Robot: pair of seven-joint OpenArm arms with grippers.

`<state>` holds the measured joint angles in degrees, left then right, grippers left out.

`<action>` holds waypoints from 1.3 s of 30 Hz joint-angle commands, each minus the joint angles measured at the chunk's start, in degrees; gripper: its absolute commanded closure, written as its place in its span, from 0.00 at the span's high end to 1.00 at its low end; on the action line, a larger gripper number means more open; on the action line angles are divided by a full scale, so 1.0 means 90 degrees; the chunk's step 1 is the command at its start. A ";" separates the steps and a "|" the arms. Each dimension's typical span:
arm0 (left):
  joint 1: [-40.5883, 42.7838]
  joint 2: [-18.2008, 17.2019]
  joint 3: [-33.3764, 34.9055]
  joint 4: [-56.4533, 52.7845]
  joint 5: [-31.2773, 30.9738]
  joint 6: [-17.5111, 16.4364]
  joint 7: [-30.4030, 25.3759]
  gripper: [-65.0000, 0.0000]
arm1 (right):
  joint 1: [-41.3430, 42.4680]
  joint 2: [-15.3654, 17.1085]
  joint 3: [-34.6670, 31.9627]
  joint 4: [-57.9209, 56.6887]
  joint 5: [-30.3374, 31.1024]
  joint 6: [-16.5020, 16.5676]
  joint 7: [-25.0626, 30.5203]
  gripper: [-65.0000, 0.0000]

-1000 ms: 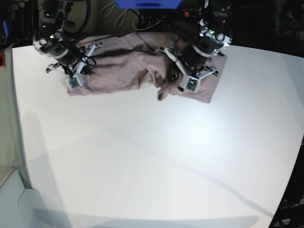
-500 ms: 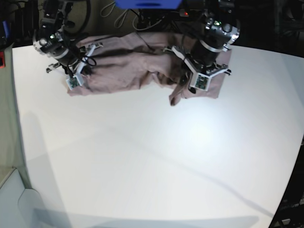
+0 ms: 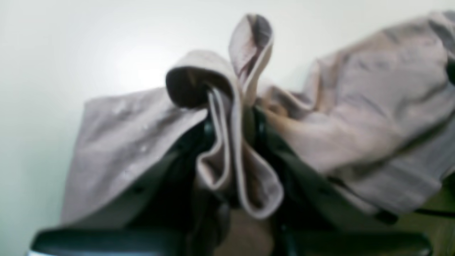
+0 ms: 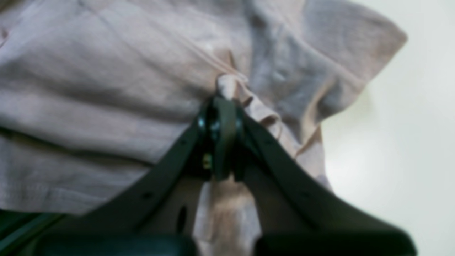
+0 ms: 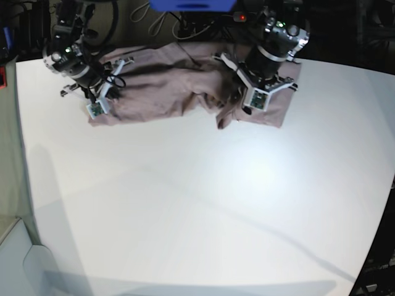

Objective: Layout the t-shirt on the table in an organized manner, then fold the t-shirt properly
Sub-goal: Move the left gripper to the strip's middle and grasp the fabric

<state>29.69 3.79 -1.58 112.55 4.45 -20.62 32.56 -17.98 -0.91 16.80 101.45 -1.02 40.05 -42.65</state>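
Left claw pinching t-shirt fold

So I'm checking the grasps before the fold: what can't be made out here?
- Base view: both claw tips, hidden by the wrists above them.
- Base view: the shirt far edge, lost in dark clutter beyond the table.
- Left wrist view: blurred; which part of the shirt the left claw pinches.
- Right wrist view: same for the right claw.
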 commanded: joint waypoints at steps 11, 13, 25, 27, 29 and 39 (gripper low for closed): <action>-0.0286 0.0082 0.0581 -0.0076 -0.0020 0.0069 -0.0174 0.00 | 0.0000 0.0028 -0.0006 0.0034 -0.0009 -0.0006 -0.0071 0.00; -0.0315 0.0082 0.0650 -0.0223 -0.0020 0.0069 -0.0174 0.00 | 0.0000 0.0028 -0.0006 0.0034 -0.0009 -0.0006 -0.0071 0.00; -0.0452 0.0082 0.0689 -0.0838 -0.0050 0.0069 -0.0174 0.22 | 0.0000 0.0037 -0.0006 0.0034 -0.0009 -0.0006 -0.0071 0.00; -0.0452 0.0082 0.0679 -0.0828 -0.0069 0.0069 -0.0174 0.27 | 0.0000 0.0037 -0.0006 0.0034 -0.0009 -0.0006 -0.0071 0.00; -0.0452 0.0091 0.0689 -0.0818 -0.0079 0.0069 -0.0174 0.34 | 0.0000 0.0037 -0.0006 0.0034 -0.0009 -0.0006 -0.0071 0.00; -0.0452 -0.0006 0.1304 -0.0643 -0.0519 -0.0009 -0.0174 0.40 | 0.0078 0.0037 -0.0015 0.0025 -0.0009 -0.0006 -0.0091 0.00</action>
<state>25.85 3.68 10.13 105.45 0.34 -20.36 32.34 -17.45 -0.80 16.69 101.25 -1.02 40.05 -42.83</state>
